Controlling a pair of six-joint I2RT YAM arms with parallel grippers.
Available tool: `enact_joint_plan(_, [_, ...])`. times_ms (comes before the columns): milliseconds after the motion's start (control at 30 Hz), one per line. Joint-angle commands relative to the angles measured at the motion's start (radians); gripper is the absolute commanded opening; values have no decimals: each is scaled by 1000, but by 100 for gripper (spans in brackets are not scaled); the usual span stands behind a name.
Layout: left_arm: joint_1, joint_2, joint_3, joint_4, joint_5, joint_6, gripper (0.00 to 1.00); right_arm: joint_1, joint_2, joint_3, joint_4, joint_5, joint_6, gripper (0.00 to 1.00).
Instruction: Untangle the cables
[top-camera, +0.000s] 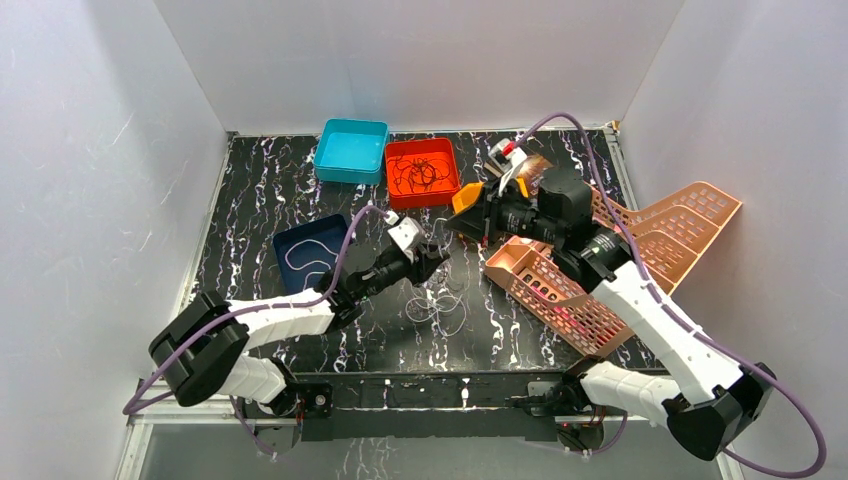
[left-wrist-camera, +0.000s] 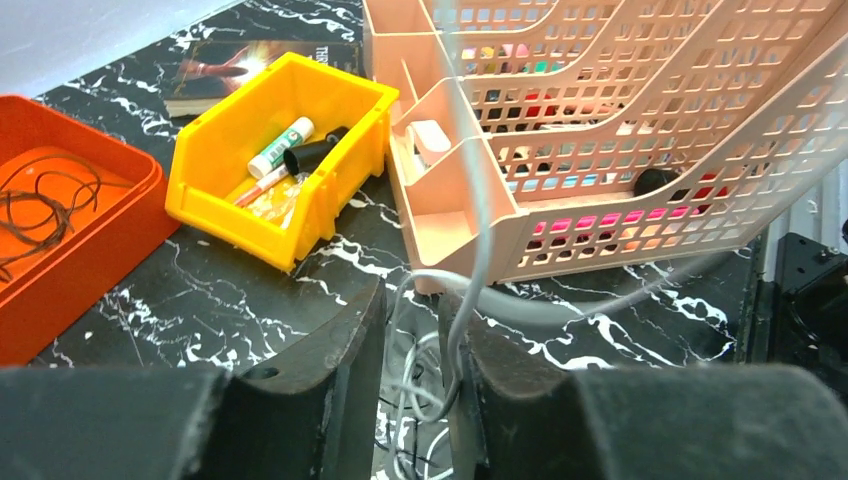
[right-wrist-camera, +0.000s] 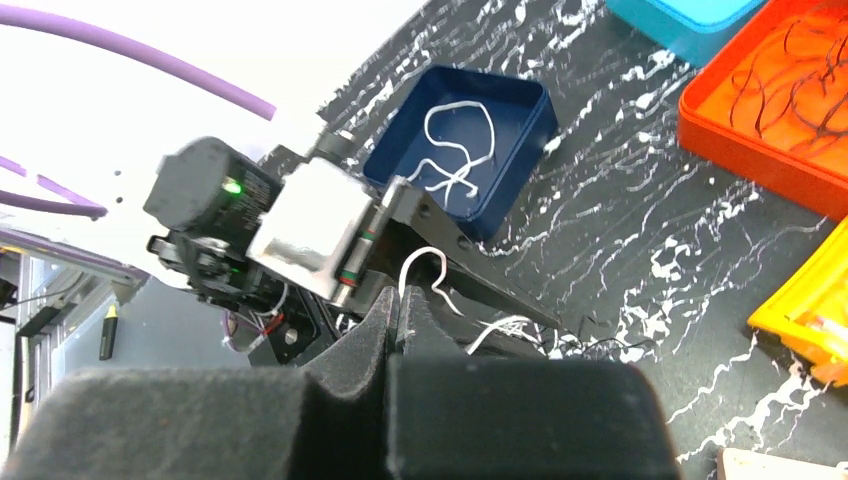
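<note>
Left end effector (left-wrist-camera: 415, 305): fingers close together, a white cable (left-wrist-camera: 478, 200) running up through the gap; we cannot tell whether it is pinched.
Right end effector (right-wrist-camera: 398, 305): fingers pressed together, a white loop (right-wrist-camera: 425, 262) at their tips.
Cables (top-camera: 440, 305): pale tangle on the surface (top-camera: 250, 190), just beside the left end effector.
Blue tray (top-camera: 288, 238): one white strand (top-camera: 310, 262) inside.
Red tray (top-camera: 395, 152): dark strands (top-camera: 420, 175) inside.

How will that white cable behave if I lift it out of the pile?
Probably floppy: the white cable curves loosely between the fingers of the left end effector. Likely light, being so thin. Its loops overlap in the pile, so others may follow.
</note>
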Motion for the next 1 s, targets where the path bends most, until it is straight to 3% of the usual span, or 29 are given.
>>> enact_joint_plan(0, [-5, 6, -34, 96, -45, -48, 24, 0, -58, 94, 34, -19, 22, 0])
enact_joint_plan(400, [-5, 59, -121, 135, -42, -87, 26, -1, -77, 286, 11, -12, 29, 0])
enact_joint_plan(967, [-4, 70, -243, 136, -63, -126, 31, 0, -72, 527, 8, 154, -90, 0])
